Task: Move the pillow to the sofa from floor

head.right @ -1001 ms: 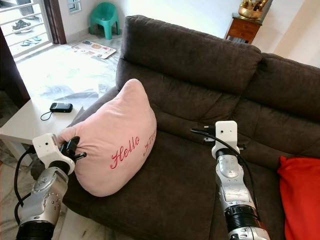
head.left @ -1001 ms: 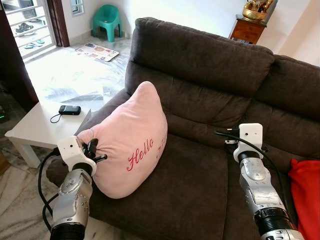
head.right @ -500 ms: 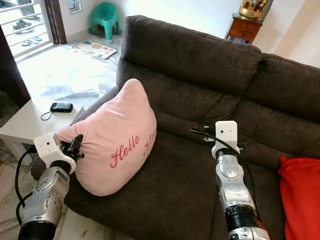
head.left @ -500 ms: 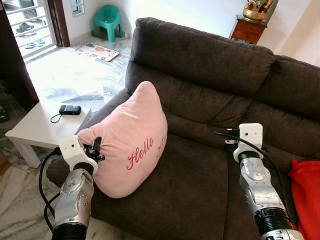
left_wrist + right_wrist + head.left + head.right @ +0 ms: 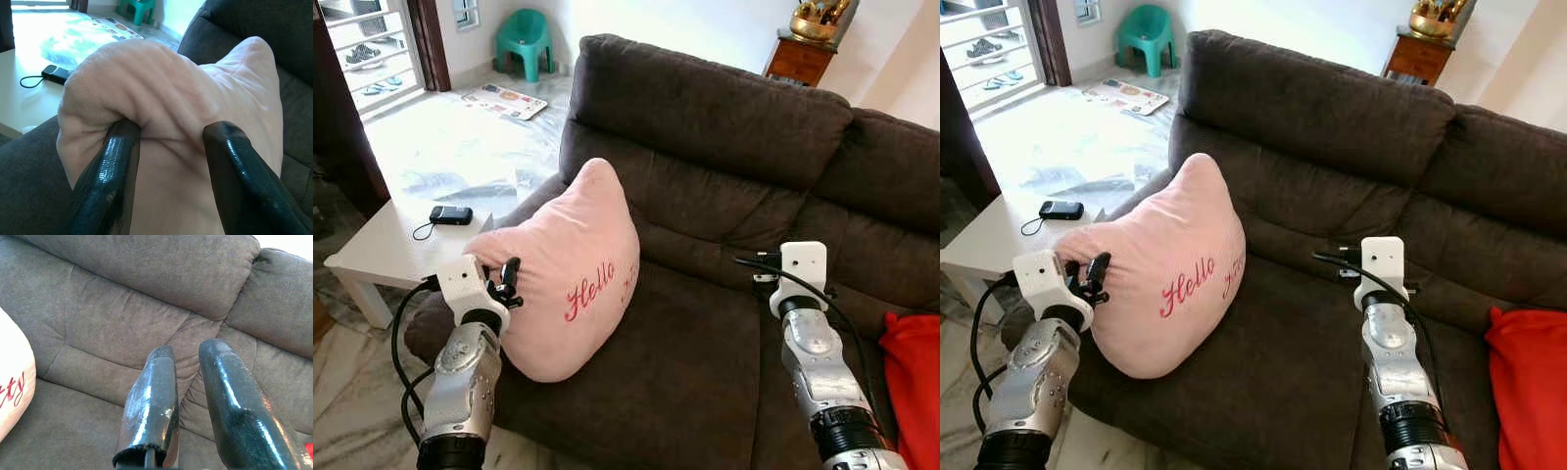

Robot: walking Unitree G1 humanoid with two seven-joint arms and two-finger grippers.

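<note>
In the left eye view, the pink pillow (image 5: 576,272) stands at centre left of the frame on the seat of the brown sofa (image 5: 724,137), leaning by the armrest. The left gripper (image 5: 509,279) at lower left presses against the pillow's near corner. The right gripper (image 5: 756,269) hovers at right of centre over the seat, apart from the pillow. A white side table (image 5: 382,250) sits at the left edge.

In the left wrist view, the two black fingers (image 5: 110,171) stand apart against the pink fabric.

In the right wrist view, the fingers (image 5: 151,396) stand slightly parted and hold nothing, pointing at the backrest.

The placing step looks nearly done; the next move calls for drawing the arm back without tipping the pillow.
</note>
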